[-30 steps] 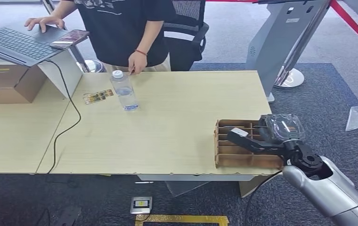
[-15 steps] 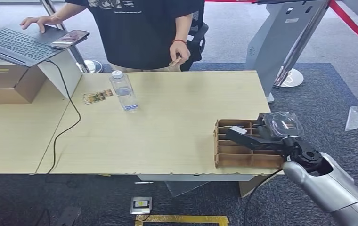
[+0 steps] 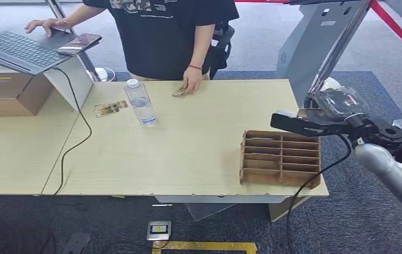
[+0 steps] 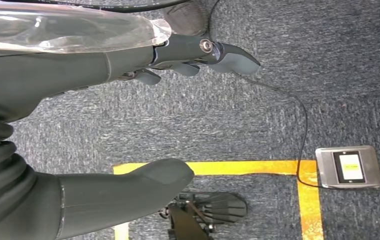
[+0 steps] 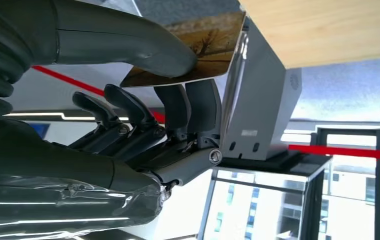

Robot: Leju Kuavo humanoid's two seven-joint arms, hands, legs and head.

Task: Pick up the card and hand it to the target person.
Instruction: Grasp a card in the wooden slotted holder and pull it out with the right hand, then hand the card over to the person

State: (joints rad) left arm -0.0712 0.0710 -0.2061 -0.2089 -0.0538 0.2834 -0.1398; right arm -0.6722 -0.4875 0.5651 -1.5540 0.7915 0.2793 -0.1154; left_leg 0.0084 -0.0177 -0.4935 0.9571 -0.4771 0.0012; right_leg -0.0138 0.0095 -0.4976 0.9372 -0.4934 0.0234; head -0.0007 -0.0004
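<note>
Head view: the right hand (image 3: 315, 117) is raised above the far edge of the brown card organizer (image 3: 280, 159), which sits at the right end of the wooden table (image 3: 188, 153); the card is hard to make out here among the dark fingers. Across the table a person (image 3: 162, 37) in a black shirt rests one hand (image 3: 191, 83) on a small item at the far edge and the other on a laptop (image 3: 21, 47). A water bottle (image 3: 138, 102) stands near a strip of stickers (image 3: 110, 108).

Left wrist view: the left hand (image 4: 103, 125) hangs over grey carpet (image 4: 258, 110) marked with yellow tape (image 4: 258, 167), its thumb and fingers apart and holding nothing.

Right wrist view: the right hand pinches the card (image 5: 198, 47), a thin brown printed piece, between the thumb on one face and the fingers (image 5: 203, 107) on the other; the table edge lies beyond.

Progress, as judged: pickup appears complete, since the card is held clear of the organizer. Remaining are the carry across the table toward the person and the release into a receiving hand, which is not yet offered.
</note>
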